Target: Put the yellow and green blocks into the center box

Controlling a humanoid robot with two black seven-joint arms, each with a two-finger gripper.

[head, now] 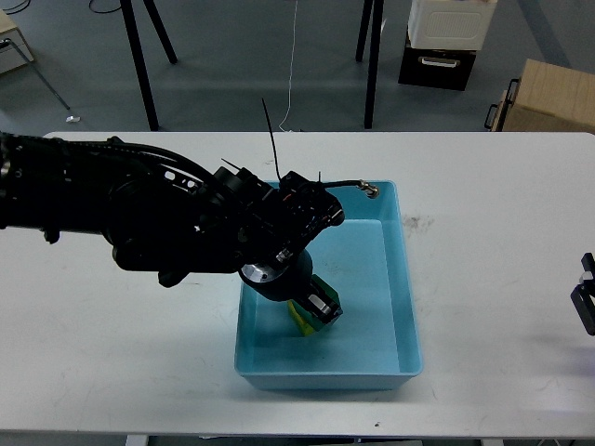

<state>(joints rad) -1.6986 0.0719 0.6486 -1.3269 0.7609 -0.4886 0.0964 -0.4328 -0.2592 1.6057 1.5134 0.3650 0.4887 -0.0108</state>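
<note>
My left gripper [316, 311] is low inside the blue tray [404, 279], fingers around the green block | yellow block touching it, under the gripper | right gripper [586, 295] at table [502, 186] edge, state unreadable

A white worktop [502, 279] spans the lower part of the view, its far edge rounded at the right corner and its surface marked by a few faint smudges. Beyond it lies a grey floor [232, 56] under even, soft light. Black stand legs [139, 60] rise from the floor at the left and another black pair [372, 60] near the middle. A thin white cable [294, 56] hangs between them. At the upper right a white container sits on a black crate [437, 65], with a brown wooden cabinet [548, 98] beside it. A light wooden piece of furniture [11, 42] shows at the top left corner.
</note>
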